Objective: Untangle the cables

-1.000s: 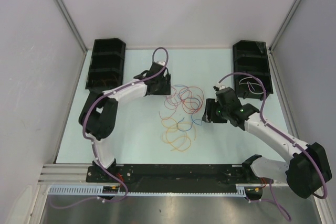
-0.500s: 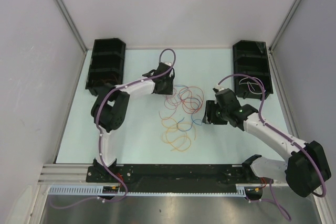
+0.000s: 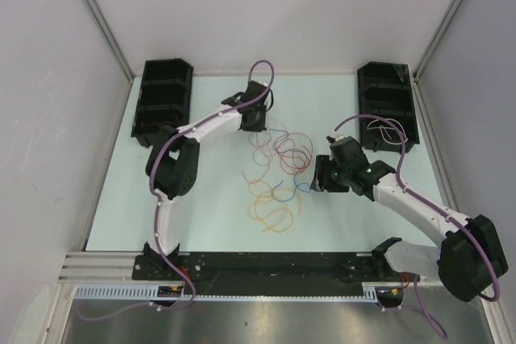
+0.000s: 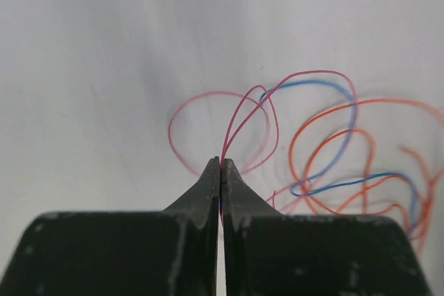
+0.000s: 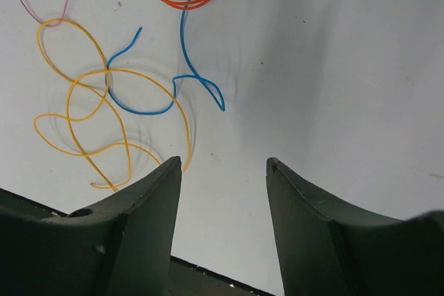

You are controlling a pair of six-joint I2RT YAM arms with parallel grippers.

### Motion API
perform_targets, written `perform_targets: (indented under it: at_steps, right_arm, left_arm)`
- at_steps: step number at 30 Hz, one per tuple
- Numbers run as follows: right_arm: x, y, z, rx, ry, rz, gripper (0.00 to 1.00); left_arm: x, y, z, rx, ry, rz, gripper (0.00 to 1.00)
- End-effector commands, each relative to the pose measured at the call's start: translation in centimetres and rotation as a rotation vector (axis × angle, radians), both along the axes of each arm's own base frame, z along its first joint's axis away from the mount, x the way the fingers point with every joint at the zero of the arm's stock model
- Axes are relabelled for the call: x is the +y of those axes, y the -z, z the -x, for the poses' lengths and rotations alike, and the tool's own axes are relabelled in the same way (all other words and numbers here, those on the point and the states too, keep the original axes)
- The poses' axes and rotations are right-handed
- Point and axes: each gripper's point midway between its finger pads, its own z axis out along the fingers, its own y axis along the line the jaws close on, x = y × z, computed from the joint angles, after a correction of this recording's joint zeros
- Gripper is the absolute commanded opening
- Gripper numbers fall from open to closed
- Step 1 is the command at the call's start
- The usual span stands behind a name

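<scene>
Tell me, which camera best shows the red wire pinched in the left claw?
The left wrist view: the red wire rises right from the shut left gripper. The top view shows only a faint thread there; the right wrist view misses the pinch entirely.

Table point(image 3: 161, 199): flat, pale mint-green top.
On it:
- Tangle of thin, flexible cables point(image 3: 278, 171) in loose loops of orange, red, blue and yellow, lying between the left gripper point(image 3: 256, 125) and the right gripper point(image 3: 318, 180).
- Yellow loops point(image 5: 90, 123) lie just ahead-left of the right gripper's tips.
- Black slotted plastic rack point(image 3: 164, 98), well left of the left gripper.
- Second black rack point(image 3: 387, 102), beyond the right gripper.
</scene>
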Motion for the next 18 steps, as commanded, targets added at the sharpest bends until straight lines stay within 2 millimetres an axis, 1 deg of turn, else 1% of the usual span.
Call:
perform_targets:
  at_steps: [1,2,3,4,5,6,7,8,9,10,11,12,13,14,15,17,18]
  right_arm:
    - [0.2,-0.7,-0.6,-0.042,-0.007,-0.009,0.57]
    - [0.3,-0.8,-0.7,-0.045,-0.006,-0.015,0.57]
    - [0.3,-0.9,-0.8,-0.047,-0.004,-0.021,0.57]
    - [0.4,-1.1,-0.9,-0.049,-0.001,-0.027,0.57]
    - [0.5,-1.3,-0.9,-0.053,-0.002,-0.033,0.57]
    - [0.6,-1.5,-1.0,-0.058,0.001,-0.04,0.57]
    - [0.7,-1.7,-1.1,-0.062,0.004,-0.047,0.57]
    - [0.8,-1.9,-1.1,-0.065,0.003,-0.056,0.57]
    - [0.9,-2.2,-1.2,-0.073,0.003,-0.061,0.57]
    - [0.9,-2.3,-1.3,-0.076,0.004,-0.061,0.57]
    - [0.9,-2.4,-1.3,-0.078,0.002,-0.062,0.57]
    - [0.9,-2.6,-1.4,-0.084,0.004,-0.063,0.57]
    - [0.9,-2.7,-1.5,-0.086,0.005,-0.063,0.57]
    - [0.9,-2.8,-1.4,-0.084,0.004,-0.063,0.57]
    - [1.0,-3.2,-1.6,-0.09,0.005,-0.068,0.57]
    - [1.0,-3.3,-1.4,-0.087,0.006,-0.073,0.57]
    - [1.0,-3.7,-1.4,-0.093,0.005,-0.08,0.57]
  left_arm:
    - [0.4,-21.1,-1.1,-0.324,-0.008,0.121,0.0]
    - [0.8,-25.4,-0.3,-0.384,-0.009,0.163,0.0]
    - [1.4,-27.5,0.7,-0.391,-0.009,0.173,0.0]
    - [1.7,-32.9,1.4,-0.483,-0.006,0.236,0.0]
    - [1.8,-34.9,2.2,-0.511,0.008,0.266,0.0]
    - [2.5,-37.3,3.5,-0.546,0.015,0.288,0.0]
    - [2.9,-38.8,4.2,-0.574,0.021,0.307,0.0]
    - [3.2,-39.2,4.8,-0.58,0.028,0.312,0.0]
    - [3.8,-40.6,6.0,-0.614,0.038,0.324,0.0]
    - [3.9,-38.6,5.9,-0.577,0.04,0.293,0.0]
    - [4.2,-38.1,6.1,-0.575,0.039,0.282,0.0]
    - [4.3,-35.9,5.9,-0.544,0.037,0.25,0.0]
    - [4.6,-35.6,6.3,-0.543,0.036,0.245,0.0]
    - [4.7,-34.9,6.3,-0.53,0.035,0.237,0.0]
    - [4.7,-33.7,6.5,-0.506,0.04,0.223,0.0]
    - [4.6,-32.9,6.6,-0.493,0.041,0.225,0.01]
    - [4.4,-32.2,6.7,-0.477,0.047,0.225,0.0]
